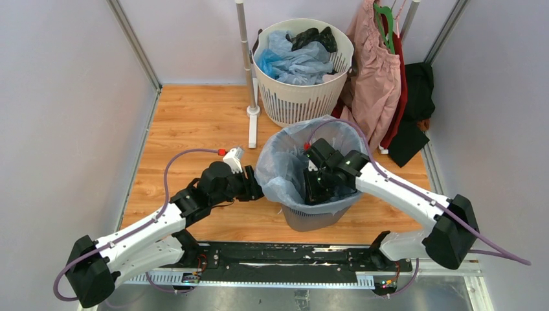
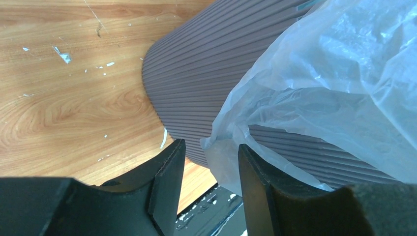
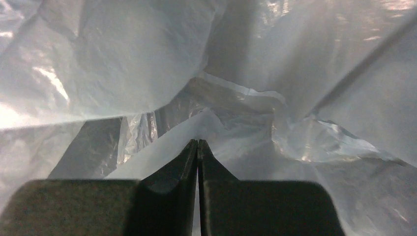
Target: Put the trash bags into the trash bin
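bin (image 1: 311, 219), grey and ribbed, stands just ahead of your left gripper (image 2: 209, 147) and all around your right gripper (image 3: 197, 142). pale blue trash bag (image 1: 278, 168) lines it, its edge folded over the rim, likely to keep it seated. your left jaws stand apart, the overhang at their tips. your right jaws are closed deep inside, seemingly pushing film down. whether they pinch any, you can't tell.

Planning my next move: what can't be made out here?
- Right wrist view: trash bag fills the frame; whether the shut right end effector pinches film is unclear.
- Top view: its tips hidden beneath its own wrist.
- Left wrist view: trash bin rim hidden by the draped bag.
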`<state>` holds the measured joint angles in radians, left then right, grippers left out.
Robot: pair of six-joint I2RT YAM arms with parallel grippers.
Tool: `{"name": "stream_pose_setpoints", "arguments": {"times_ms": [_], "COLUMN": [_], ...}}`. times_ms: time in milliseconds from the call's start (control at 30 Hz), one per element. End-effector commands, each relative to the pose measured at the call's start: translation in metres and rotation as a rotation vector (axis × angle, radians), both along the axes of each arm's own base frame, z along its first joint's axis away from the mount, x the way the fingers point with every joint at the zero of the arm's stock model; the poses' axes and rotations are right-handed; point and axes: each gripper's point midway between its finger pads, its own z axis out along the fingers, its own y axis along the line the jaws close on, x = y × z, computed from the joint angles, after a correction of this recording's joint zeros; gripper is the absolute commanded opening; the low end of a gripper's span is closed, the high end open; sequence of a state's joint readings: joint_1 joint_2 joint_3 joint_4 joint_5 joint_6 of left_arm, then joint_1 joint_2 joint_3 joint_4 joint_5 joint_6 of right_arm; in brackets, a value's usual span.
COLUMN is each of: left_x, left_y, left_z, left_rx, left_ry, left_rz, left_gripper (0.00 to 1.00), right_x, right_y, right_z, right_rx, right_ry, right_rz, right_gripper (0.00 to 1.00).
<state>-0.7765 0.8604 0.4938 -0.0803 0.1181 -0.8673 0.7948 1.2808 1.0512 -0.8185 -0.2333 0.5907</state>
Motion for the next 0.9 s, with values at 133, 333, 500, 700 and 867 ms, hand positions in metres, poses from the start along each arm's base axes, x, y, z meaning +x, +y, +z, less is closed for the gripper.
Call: {"name": "stream_pose_setpoints", "arguments": {"times_ms": [133,333,500,700,867], "left_x": [0.001,0.0,-0.001,-0.001,0.0], "left_y": [-0.002,-0.002,-0.001,0.0,0.0], "left_z": [0.013,0.015,0.015,0.015,0.015], "left_rx": [-0.01,-0.016,-0.014,-0.017,-0.017], "left_ry": [-0.031,-0.033,-0.035,-0.035,-0.038], "left_rz": [-0.004,-0.008,-0.005,-0.004,-0.004], "left_gripper": [0.49,0.49,0.48,0.48,0.48], "right_x": [-0.015,-0.023,-0.023,-0.023,-0.031], "right_y": [0.022,0.017,0.018,0.025,0.038], "right_z": [-0.04,-0.066,-0.066,-0.063,-0.074], "right_rx": [0.041,-0.023,-0.019,-0.008,-0.017], "right_ry": [0.087,0.131,0.133,0.142,0.175], "right_rz": [-0.036,-0.025,-0.02,0.011,0.064], "right_gripper": [0.07,0.06,0.06,0.07,0.07]}}
